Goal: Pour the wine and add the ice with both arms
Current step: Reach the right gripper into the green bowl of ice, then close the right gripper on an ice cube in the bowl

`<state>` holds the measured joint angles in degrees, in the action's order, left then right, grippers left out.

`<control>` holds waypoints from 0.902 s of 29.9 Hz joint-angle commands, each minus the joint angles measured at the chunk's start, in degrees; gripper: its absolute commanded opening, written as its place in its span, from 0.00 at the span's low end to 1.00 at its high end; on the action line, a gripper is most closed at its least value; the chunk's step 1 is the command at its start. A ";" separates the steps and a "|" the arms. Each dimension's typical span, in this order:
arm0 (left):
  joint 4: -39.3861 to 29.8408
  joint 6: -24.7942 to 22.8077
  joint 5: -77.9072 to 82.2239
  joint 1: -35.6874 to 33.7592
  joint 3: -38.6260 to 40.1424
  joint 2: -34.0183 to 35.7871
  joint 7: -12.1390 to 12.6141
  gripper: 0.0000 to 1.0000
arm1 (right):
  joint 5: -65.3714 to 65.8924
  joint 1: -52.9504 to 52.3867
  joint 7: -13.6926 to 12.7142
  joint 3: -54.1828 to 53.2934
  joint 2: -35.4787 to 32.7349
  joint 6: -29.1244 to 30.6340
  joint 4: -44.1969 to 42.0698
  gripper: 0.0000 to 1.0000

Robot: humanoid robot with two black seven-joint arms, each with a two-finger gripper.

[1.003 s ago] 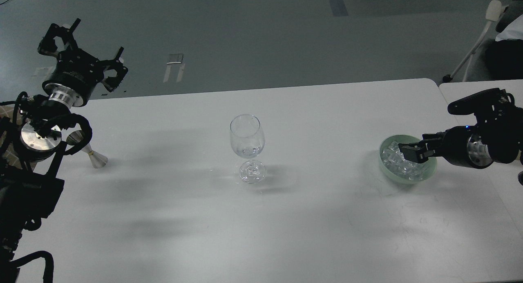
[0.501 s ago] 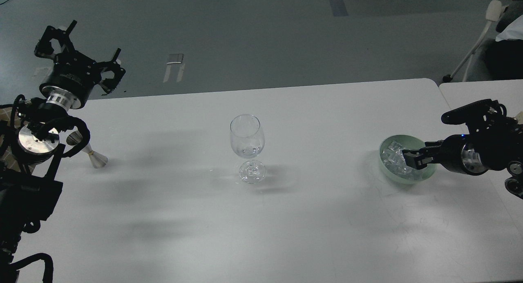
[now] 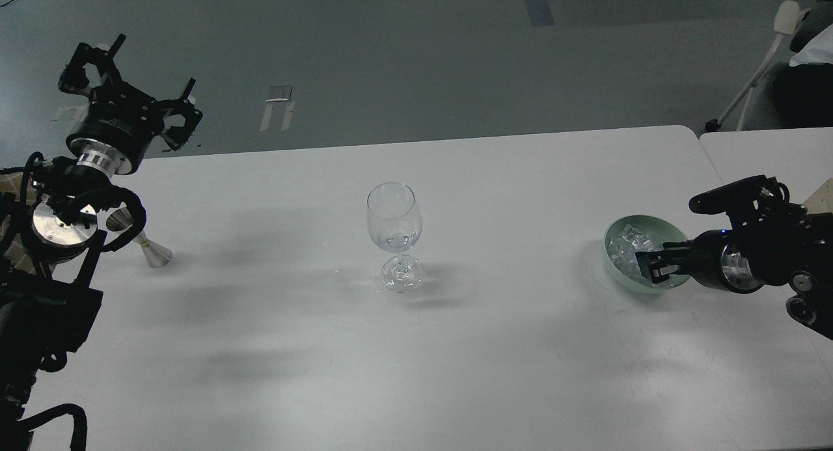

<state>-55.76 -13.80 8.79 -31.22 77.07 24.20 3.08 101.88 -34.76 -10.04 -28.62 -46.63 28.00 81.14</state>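
Observation:
A clear wine glass (image 3: 394, 235) stands upright at the middle of the white table (image 3: 494, 347). A little clear wine (image 3: 394, 242) lies in the bottom of its bowl. A pale green bowl (image 3: 658, 222) at the right holds several clear ice cubes (image 3: 623, 246). My right gripper (image 3: 651, 266) reaches in from the right, with its tips down among the ice at the bowl's near side. Its fingers are dark and I cannot tell them apart. My left gripper (image 3: 127, 80) is raised above the table's far left edge, prongs spread, holding nothing.
A small metal jigger (image 3: 147, 246) stands tilted on the table beside my left arm. A second white table (image 3: 768, 151) adjoins at the right. A chair and a seated person (image 3: 804, 67) are at the far right, on the grey floor.
My right arm has swung lower, and its gripper has come down into the bowl. My left gripper has hardly moved.

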 commanded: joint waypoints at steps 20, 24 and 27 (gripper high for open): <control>0.12 0.00 0.00 -0.07 0.01 0.24 0.00 0.98 | -0.45 -0.40 0.46 -0.30 0.66 0.00 0.69 0.00; 0.12 0.00 0.00 -0.07 0.01 0.24 0.00 0.98 | -0.63 -0.49 0.55 -0.39 -0.04 0.00 1.91 0.00; 0.12 0.00 0.00 -0.07 0.01 0.24 0.00 0.98 | -0.72 -0.40 0.64 -0.39 -0.83 0.00 2.97 0.00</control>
<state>-55.63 -13.80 8.79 -31.31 77.08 24.48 3.07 101.21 -35.16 -9.46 -28.98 -46.82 28.00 83.20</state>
